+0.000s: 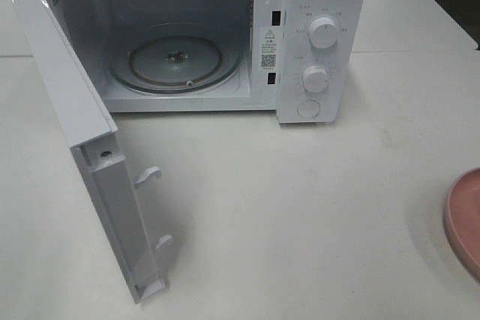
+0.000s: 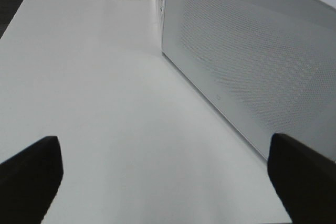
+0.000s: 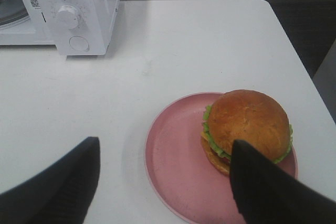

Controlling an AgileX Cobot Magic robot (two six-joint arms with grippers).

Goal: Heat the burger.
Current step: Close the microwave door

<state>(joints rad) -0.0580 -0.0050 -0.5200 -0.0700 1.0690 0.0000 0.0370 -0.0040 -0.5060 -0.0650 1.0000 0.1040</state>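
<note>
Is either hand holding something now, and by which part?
Nothing is held. Both the left hand and right hand are open; the burger lies on the pink plate.

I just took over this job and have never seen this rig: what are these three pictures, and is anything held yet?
This is a two-armed robot at a white table. The high camera looks down on a microwave with its door swung open and a bare glass turntable inside. The other two pictures come from cameras on the wrists. The left gripper is open above bare table beside the door. The right gripper is open over a pink plate, where the burger sits; one finger covers part of it. Nothing is held yet.
</note>
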